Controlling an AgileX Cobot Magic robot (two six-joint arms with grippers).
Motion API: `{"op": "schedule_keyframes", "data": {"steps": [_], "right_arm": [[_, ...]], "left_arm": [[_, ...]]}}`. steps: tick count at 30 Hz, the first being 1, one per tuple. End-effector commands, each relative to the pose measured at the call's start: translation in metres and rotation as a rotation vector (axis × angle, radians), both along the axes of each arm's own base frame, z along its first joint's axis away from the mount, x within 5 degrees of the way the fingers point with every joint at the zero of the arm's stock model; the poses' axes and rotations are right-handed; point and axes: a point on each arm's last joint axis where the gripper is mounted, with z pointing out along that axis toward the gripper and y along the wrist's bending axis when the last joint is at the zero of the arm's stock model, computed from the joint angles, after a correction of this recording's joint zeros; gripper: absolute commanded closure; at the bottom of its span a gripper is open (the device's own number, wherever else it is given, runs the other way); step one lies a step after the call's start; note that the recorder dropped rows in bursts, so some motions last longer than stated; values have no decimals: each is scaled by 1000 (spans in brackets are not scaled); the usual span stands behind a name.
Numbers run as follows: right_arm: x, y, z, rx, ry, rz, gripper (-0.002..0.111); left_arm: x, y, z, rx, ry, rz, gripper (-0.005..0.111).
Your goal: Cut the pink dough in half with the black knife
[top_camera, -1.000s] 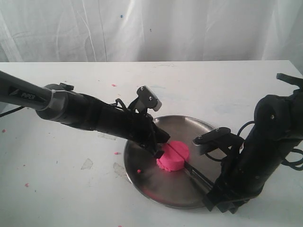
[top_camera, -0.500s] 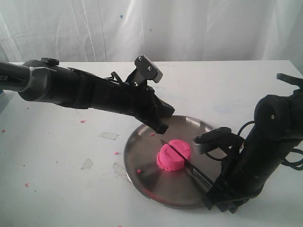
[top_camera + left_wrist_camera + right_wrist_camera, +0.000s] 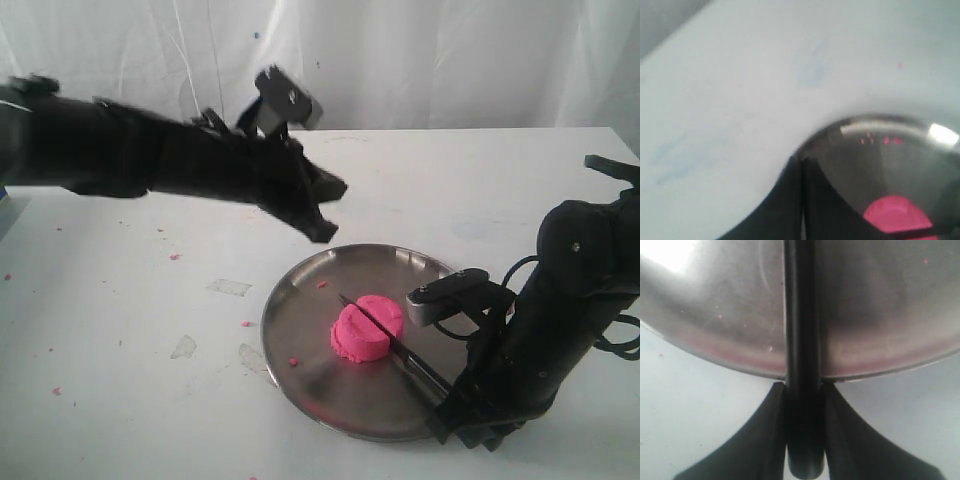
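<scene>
- Right gripper (image 3: 443, 397) pinches the handle of the knife (image 3: 402, 354) low over the near right rim of the plate (image 3: 300, 375).
- The right wrist view shows its two fingers (image 3: 771, 432) pressed against either side of the knife (image 3: 802, 340), close to the butt end of the handle, which crosses the rim of the plate (image 3: 715, 315).
- The blade runs from that grip up and to the left across the dough (image 3: 367, 328) and sits in a straight groove over the flat top.
- Its tip pokes out just past the far side of the dough.
- I cannot tell whether the blade has gone through to the plate.
- The dough lies near the middle of the plate as one round puck parted by the groove into two like halves.
- Left gripper (image 3: 328, 208) hangs in the air over the table (image 3: 150, 320), beyond the far left rim of the plate and well apart from the dough; it is smeared by motion blur.
- In the left wrist view the left gripper (image 3: 801, 200) shows dark fingers pressed together, with only a thin slit between them.
- Beyond them that view shows the plate (image 3: 880, 160) and the dough (image 3: 897, 212), both blurred.
- Small crumbs (image 3: 246, 323) of pink lie on the table left of the plate, and a few lie on the plate itself.
</scene>
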Motion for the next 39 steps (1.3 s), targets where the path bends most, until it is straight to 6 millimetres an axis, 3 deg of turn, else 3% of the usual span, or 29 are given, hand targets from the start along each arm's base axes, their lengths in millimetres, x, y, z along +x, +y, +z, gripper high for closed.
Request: {"op": "schedule_keyframes", "data": {"steps": [1, 6, 9, 12, 16, 24, 28, 30, 33, 36, 38, 39], "right_arm": [[1, 0, 0, 3, -4, -10, 108], [1, 0, 0, 3, -4, -10, 108], [1, 0, 0, 1, -3, -8, 108], [1, 0, 0, 1, -1, -8, 108], [1, 0, 0, 0, 2, -7, 108], [1, 0, 0, 0, 2, -7, 108], [0, 0, 0, -1, 5, -7, 108], [0, 0, 0, -1, 8, -6, 108], [0, 0, 0, 0, 11, -8, 108], [0, 0, 0, 3, 12, -11, 108], [0, 0, 0, 5, 11, -13, 108], [0, 0, 0, 5, 11, -13, 108]], "left_arm": [[-30, 11, 77, -152, -102, 17, 107], [-71, 35, 140, -168, -277, 33, 107], [-89, 59, 159, -159, -376, 172, 107], [-107, 88, 163, -127, -448, 362, 107], [-130, 121, 150, 10, -528, 541, 107], [-157, 187, 83, 447, -431, 878, 107], [-180, 230, 68, 410, -306, 1127, 107], [-197, 241, 68, 377, -317, 1207, 107], [-223, 234, 72, 258, -437, 1093, 107], [-244, 175, 76, -86, -599, 460, 107], [-257, 142, 72, -327, -487, 85, 107], [-254, 137, 66, -478, -283, 51, 107]]}}
